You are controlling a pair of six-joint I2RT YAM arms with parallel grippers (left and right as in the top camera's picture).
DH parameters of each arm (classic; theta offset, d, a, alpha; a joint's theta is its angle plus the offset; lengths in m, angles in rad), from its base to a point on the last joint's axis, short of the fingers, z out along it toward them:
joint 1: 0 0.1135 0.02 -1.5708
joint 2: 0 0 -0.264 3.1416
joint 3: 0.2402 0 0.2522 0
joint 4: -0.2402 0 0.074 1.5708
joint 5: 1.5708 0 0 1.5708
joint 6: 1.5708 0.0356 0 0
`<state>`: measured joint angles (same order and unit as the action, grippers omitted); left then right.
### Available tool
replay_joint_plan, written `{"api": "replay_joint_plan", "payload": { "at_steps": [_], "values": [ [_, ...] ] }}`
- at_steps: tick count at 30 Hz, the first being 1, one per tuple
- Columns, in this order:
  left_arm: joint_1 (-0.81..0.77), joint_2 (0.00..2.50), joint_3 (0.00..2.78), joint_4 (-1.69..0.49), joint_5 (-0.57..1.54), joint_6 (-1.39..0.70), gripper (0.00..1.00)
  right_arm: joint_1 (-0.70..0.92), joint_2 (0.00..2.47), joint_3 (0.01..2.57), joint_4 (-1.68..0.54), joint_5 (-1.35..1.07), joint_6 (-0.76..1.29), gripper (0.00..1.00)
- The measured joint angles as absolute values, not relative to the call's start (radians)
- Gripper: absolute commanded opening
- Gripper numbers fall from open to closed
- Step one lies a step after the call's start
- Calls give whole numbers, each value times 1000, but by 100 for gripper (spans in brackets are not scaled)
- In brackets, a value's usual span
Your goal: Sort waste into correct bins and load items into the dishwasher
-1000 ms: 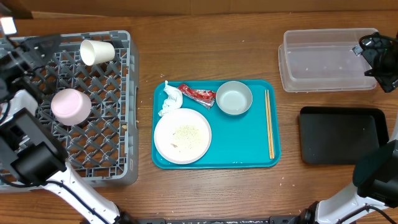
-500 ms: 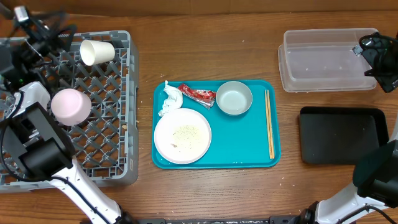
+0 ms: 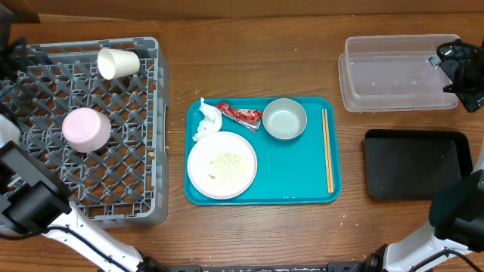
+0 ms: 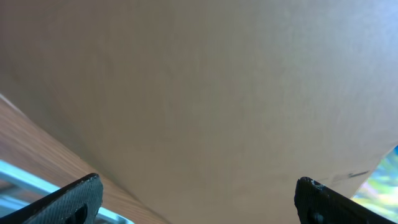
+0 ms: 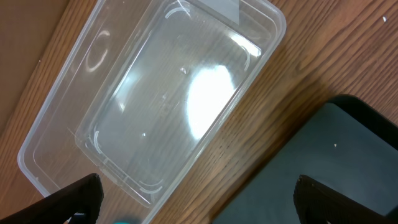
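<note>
On the teal tray (image 3: 302,185) lie a crumpled white napkin (image 3: 206,121), a red foil wrapper (image 3: 240,115), a light grey bowl (image 3: 284,119) and a large white plate (image 3: 221,164) with rice crumbs (image 3: 224,161). The grey dishwasher rack (image 3: 136,189) at left holds a white cup (image 3: 117,63) on its side and a pale round dish (image 3: 86,128). My left gripper (image 4: 199,200) is open at the rack's far left corner, facing cardboard, with nothing between its fingers. My right gripper (image 5: 199,200) is open and empty above the right end of the clear tub (image 5: 161,93).
Thin wooden chopsticks (image 3: 327,149) lie along the teal tray's right side. The clear tub (image 3: 397,73) stands at the back right, with the black tray (image 3: 416,164) in front of it. A cardboard wall (image 4: 205,81) runs along the table's far edge.
My left arm has drawn back from above the rack toward the far left corner, leaving the cup and dish in the rack. The right arm has not moved.
</note>
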<state>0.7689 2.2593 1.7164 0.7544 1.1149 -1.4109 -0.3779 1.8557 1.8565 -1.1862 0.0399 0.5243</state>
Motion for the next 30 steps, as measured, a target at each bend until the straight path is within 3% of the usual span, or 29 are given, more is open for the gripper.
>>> {"api": "replay_joint_plan", "payload": {
  "at_steps": [10, 16, 20, 26, 30],
  "values": [
    [805, 2259, 1731, 706, 1132, -1297, 100, -378, 1856, 1856, -1186, 40, 524, 100],
    [808, 2259, 1731, 699, 1039, -1256, 100, -378, 1856, 1856, -1186, 39, 524, 100],
    [821, 2259, 1732, 603, 1017, -1084, 100, -378, 1856, 1856, -1186, 39, 524, 100],
    [885, 2262, 1738, 265, 989, -840, 100, -378, 1856, 1856, -1185, 39, 524, 100],
    [934, 2262, 1736, 297, 981, -789, 100, -378, 1856, 1856, -1186, 40, 524, 100]
  ]
}}
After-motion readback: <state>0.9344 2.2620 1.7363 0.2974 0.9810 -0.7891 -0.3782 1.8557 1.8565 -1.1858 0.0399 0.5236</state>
